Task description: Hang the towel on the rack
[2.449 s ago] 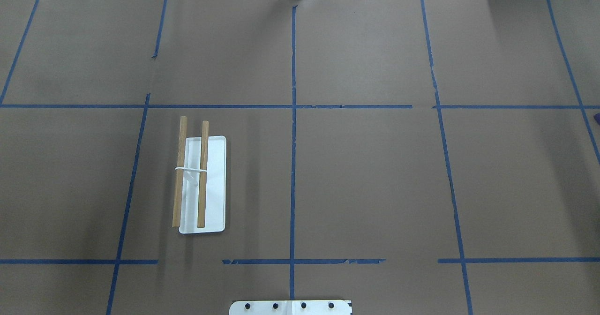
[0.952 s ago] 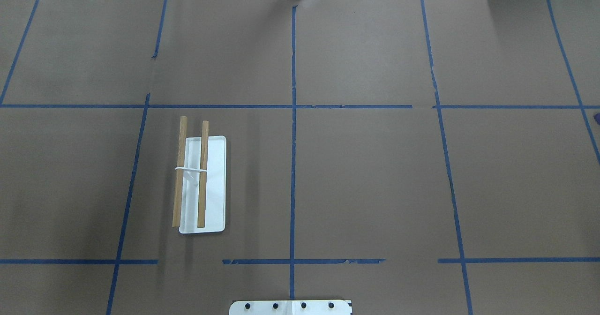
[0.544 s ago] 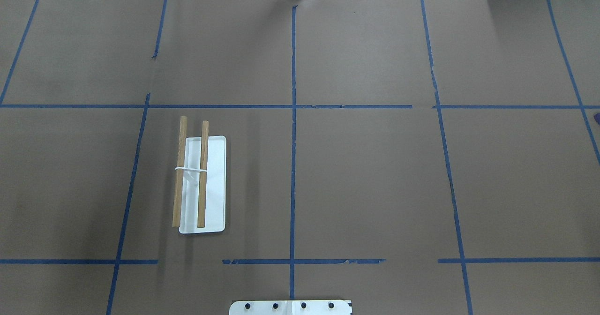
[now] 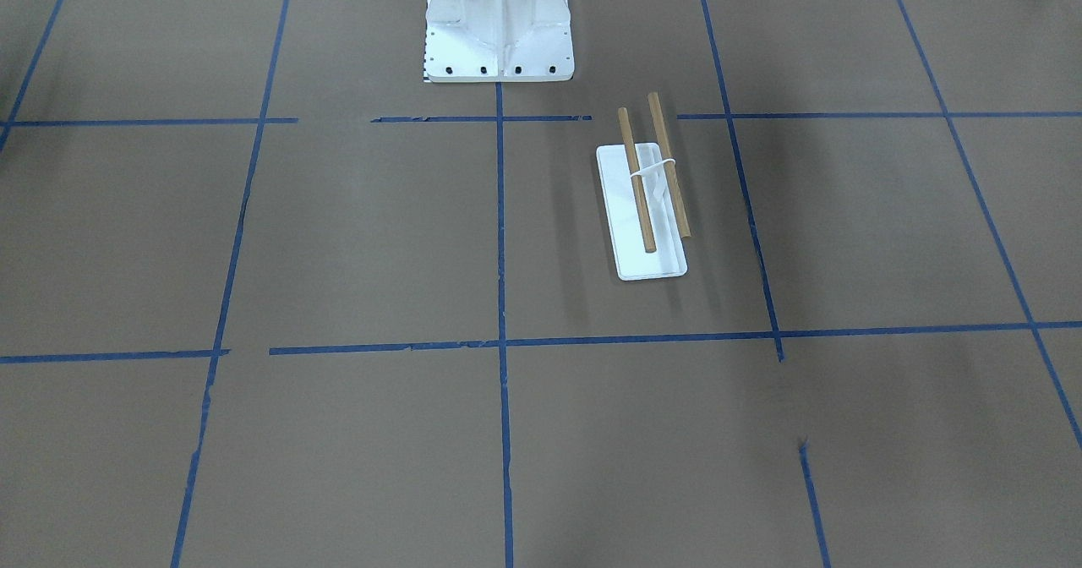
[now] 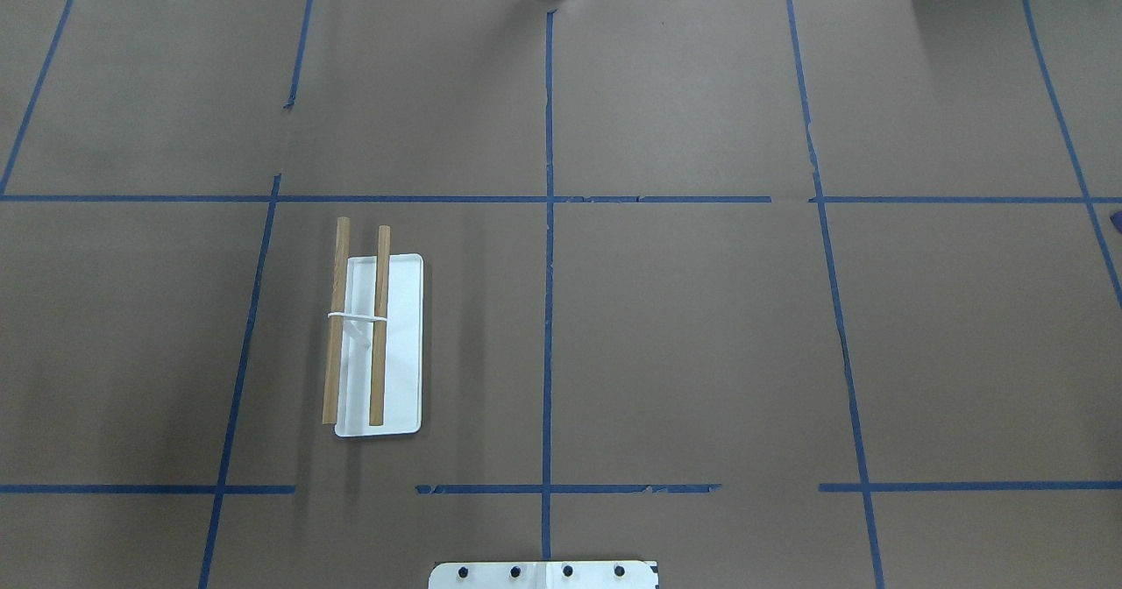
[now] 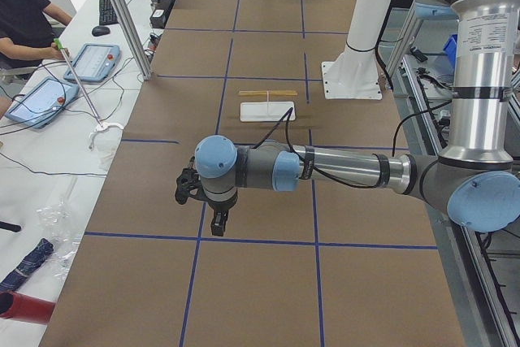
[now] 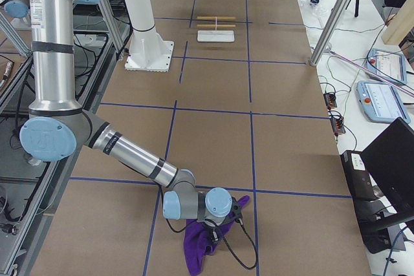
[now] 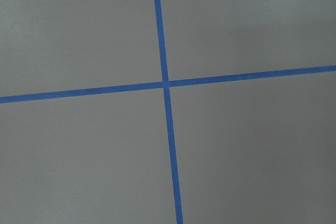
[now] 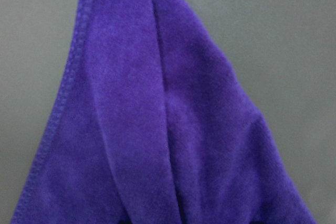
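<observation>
Brown table carries rack, towel, pedestal.

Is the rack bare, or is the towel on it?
Bare: the rack has both dowels uncovered; purple towel sits bunched elsewhere on the table.

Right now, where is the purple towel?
In the exterior right view the purple towel lies bunched at the table's end on the robot's right, under the right gripper, far from the rack.

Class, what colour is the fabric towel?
The soft towel is purple; the right wrist-mounted view shows it best.
</observation>
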You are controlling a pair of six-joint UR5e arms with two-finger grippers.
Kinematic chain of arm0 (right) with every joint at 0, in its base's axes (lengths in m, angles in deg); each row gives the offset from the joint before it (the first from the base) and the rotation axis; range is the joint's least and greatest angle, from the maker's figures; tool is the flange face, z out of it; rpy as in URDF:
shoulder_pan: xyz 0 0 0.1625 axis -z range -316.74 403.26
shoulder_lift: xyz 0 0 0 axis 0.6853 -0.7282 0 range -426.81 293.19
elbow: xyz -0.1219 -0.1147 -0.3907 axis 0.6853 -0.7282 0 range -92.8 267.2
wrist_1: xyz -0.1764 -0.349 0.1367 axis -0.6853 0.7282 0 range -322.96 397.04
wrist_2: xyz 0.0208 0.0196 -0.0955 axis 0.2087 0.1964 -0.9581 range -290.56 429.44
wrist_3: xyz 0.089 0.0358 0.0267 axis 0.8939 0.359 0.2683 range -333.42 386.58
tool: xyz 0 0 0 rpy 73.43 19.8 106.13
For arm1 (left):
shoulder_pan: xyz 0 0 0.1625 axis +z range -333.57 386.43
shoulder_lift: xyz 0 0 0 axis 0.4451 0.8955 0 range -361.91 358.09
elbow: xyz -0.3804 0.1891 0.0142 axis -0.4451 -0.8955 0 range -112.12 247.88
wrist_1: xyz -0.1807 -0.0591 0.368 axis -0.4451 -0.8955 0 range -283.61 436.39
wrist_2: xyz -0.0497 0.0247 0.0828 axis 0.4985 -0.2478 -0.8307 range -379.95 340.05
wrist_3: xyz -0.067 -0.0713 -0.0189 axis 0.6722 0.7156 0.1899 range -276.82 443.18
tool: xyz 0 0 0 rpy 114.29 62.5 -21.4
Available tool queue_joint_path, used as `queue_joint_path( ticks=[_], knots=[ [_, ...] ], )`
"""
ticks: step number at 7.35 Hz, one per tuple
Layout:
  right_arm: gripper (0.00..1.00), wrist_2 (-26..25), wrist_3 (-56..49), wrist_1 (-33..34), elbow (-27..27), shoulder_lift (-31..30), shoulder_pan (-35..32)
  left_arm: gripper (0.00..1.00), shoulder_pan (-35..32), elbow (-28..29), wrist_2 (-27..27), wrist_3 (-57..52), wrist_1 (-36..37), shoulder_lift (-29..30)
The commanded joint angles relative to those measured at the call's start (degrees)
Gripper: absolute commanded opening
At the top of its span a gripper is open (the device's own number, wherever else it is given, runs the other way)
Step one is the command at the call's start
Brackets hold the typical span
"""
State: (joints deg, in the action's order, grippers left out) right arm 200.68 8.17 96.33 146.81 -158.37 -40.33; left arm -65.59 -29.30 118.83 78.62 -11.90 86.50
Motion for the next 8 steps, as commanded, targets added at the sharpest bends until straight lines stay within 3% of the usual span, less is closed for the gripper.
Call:
queue_joint_path(
  ticks=[1, 4, 5, 6, 8],
  knots=[
    [0.00, 0.59, -0.49, -0.05, 0.86, 0.15, -0.07, 1.00, 0.00, -0.03, 0.00, 0.00, -0.04, 0.09],
    [0.00, 2.69, -0.40, 0.21, 5.32, -0.11, -0.78, 1.00, 0.00, -0.03, 0.00, 0.00, -0.04, 0.27],
    [0.00, 6.80, -0.22, 0.04, 6.83, 0.06, -2.69, 1.00, 0.00, -0.03, 0.00, 0.00, -0.04, 0.44],
    [0.00, 9.71, 0.30, 0.04, 10.50, 0.15, -5.15, 1.00, -0.09, -0.03, 0.00, 0.00, -0.04, 0.88],
    [0.00, 10.27, 7.54, 0.66, 21.21, 1.72, -6.23, 1.00, 0.00, 0.14, -0.09, 0.00, -3.53, 1.23]
  ],
)
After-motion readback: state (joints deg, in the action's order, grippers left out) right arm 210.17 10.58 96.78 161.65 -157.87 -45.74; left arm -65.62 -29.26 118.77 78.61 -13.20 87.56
